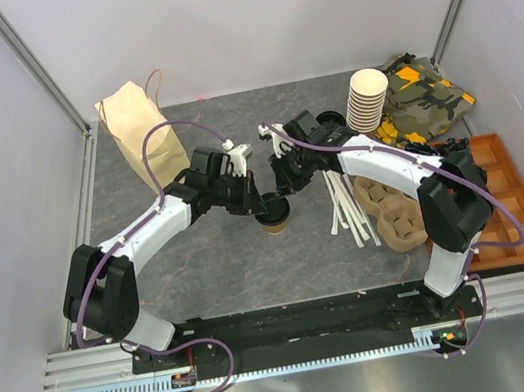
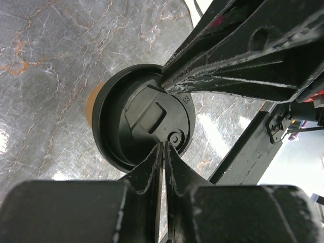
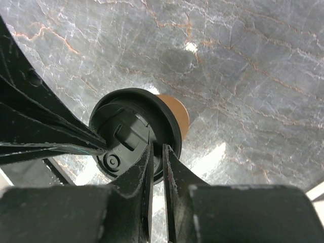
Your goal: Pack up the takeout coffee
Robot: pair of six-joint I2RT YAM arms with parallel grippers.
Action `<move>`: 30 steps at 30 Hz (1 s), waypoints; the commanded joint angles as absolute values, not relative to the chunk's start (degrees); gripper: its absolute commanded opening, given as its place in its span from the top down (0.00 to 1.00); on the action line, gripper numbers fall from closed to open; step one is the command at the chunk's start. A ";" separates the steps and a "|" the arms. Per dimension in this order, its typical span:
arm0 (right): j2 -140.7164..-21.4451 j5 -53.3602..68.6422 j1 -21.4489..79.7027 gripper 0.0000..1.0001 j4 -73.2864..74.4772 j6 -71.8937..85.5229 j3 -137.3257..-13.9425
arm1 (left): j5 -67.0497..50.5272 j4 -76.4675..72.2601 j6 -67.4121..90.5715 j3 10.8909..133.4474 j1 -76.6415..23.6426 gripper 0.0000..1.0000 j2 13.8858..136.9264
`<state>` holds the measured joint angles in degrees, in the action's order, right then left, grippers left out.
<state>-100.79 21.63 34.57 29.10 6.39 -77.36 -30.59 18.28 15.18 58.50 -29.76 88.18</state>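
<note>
As your two arms lean in over the table (image 1: 204, 267): both sets of fingertips meet on one cup near its middle.
Takeout coffee (image 1: 274, 220): it stands upright on the grey marbled surface, between the two wrists, with its black lid (image 2: 142, 116) on and a sliver of brown paper wall (image 3: 177, 109) showing beneath the rim.
Left gripper (image 2: 163, 146): you see its jaws nearly closed, only a hairline slit between them, the tips resting on the lid's edge by the small round vent; nothing is held between them.
Right gripper (image 3: 157, 148): its jaws are narrow with a slim gap, the tips crossing the lid's rim from the opposite side; you cannot tell whether they nip the rim or merely touch it.
Paper bag (image 1: 140, 126): it stands at the far left corner, well apart from the cup.
Stack of lidless cups (image 1: 365, 102): far right, leaning against a camouflage cloth (image 1: 426, 91).
Pulp cup carriers (image 1: 391, 209): they lie under your right arm, with white strips (image 1: 345, 207) just beside them.
Orange tray (image 1: 517, 202): at the right edge.
</note>
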 commanded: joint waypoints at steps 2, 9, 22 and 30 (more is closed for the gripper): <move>-103.80 20.56 35.24 0.85 29.62 5.89 -72.07 | -26.98 21.09 14.94 58.45 -29.88 0.90 91.93; -99.77 24.69 35.33 0.82 31.11 6.07 -75.85 | -27.07 21.62 14.59 59.32 -29.79 0.91 91.32; -90.18 28.92 36.82 0.79 31.73 7.92 -74.88 | -26.81 21.80 14.59 59.33 -29.71 0.91 91.41; -91.84 25.14 39.55 0.79 29.54 6.24 -71.37 | -26.89 21.71 14.50 59.24 -29.53 0.91 91.76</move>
<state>-91.18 27.05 38.37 31.09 7.57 -73.95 -30.79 18.50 15.22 59.64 -29.76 89.47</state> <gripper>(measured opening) 0.208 0.093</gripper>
